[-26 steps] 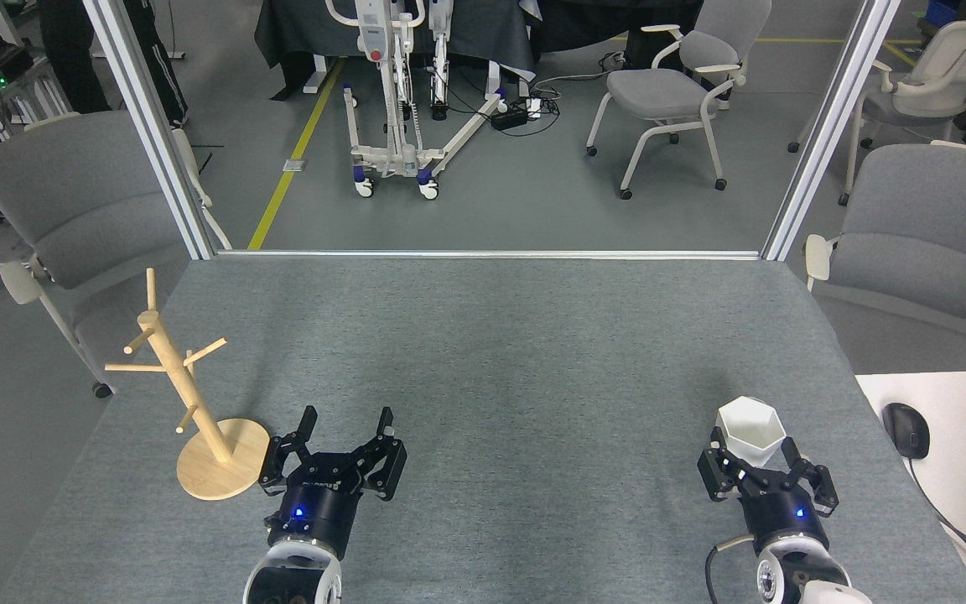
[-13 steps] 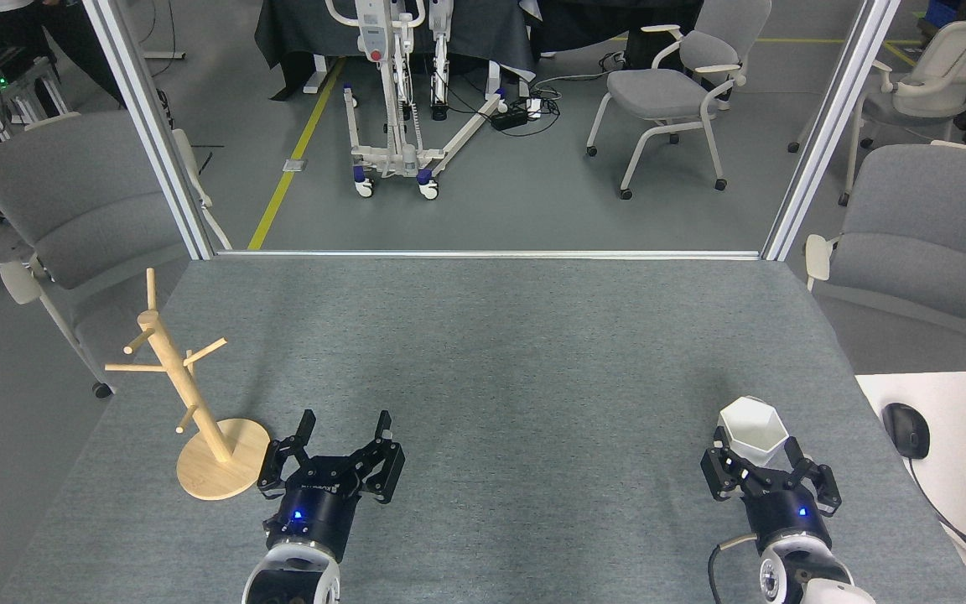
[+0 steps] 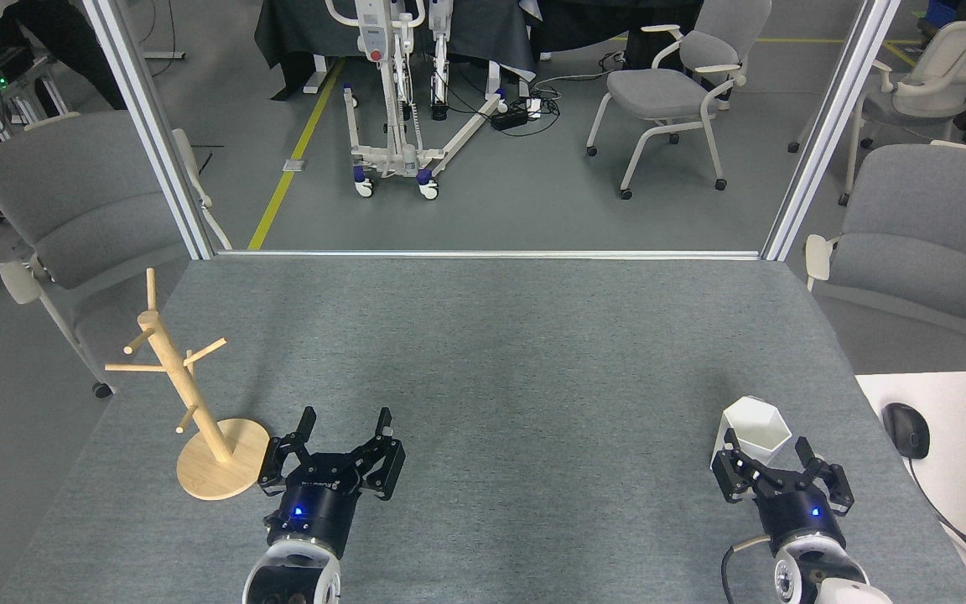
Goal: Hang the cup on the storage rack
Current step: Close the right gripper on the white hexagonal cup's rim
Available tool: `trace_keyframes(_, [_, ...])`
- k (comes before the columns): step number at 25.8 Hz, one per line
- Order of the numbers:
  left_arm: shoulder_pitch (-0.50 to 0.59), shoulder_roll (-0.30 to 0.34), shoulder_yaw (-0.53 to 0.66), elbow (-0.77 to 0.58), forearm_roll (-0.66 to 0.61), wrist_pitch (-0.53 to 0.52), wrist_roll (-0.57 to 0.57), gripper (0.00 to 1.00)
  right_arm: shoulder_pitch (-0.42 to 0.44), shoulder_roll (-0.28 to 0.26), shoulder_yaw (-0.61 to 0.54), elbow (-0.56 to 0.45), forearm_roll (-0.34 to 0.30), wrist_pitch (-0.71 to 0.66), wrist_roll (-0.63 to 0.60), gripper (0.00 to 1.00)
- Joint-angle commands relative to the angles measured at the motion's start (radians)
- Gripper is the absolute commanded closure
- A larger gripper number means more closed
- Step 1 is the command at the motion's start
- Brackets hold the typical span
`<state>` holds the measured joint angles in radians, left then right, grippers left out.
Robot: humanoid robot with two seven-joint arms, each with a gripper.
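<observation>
- Right gripper point(image 3: 767, 446): enters from the bottom edge at the lower right, wrist low over the table point(image 3: 500, 335), fingers pointing away from the robot. The jaws stand spread, one finger on each side of the cup's near part. Contact between fingers and cup walls cannot be confirmed; the pincer reads as released, not clenched.
- Cup point(image 3: 755, 429): white, faceted, hexagonal rim facing up. It stands upright on the table, directly ahead of the right wrist and partly between the two spread fingers. Its far half projects beyond the fingertips.
- Left gripper point(image 3: 345, 426): enters from the bottom edge left of centre, forearm angled slightly to the right, fingers pointing away from the robot. The jaws are spread wide and hold nothing; only bare table surface lies between them.
- Storage rack point(image 3: 171, 369): wooden post with slanted pegs on a round disc base. It stands on the table just beside the left gripper, on that gripper's left. The base edge is near the left finger linkage but apart from it. The post leans away toward the upper left in this view. No cup hangs on any peg.
- Relative to the right gripper, the rack is well apart, across the table to the left, beyond the left gripper.
- Computer mouse point(image 3: 906, 429): on a white desk point(image 3: 961, 419) to the right of the right gripper, off the grey table.
</observation>
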<state>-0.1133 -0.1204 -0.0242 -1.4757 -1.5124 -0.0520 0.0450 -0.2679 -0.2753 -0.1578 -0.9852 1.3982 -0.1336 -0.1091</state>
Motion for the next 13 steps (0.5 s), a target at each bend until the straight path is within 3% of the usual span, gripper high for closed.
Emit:
trace_keyframes(1, [0.0, 0.002, 0.001, 0.0, 0.0, 0.0, -0.001, 0.01, -0.005, -0.004, 0.011, 0.006, 0.001, 0.0, 0.0, 0.01])
trace_keyframes(13, [0.001, 0.008, 0.026, 0.0, 0.001, 0.0, -0.002, 0.01, -0.056, 0.002, 0.032, 0.059, 0.018, 0.009, 0.0, 0.01])
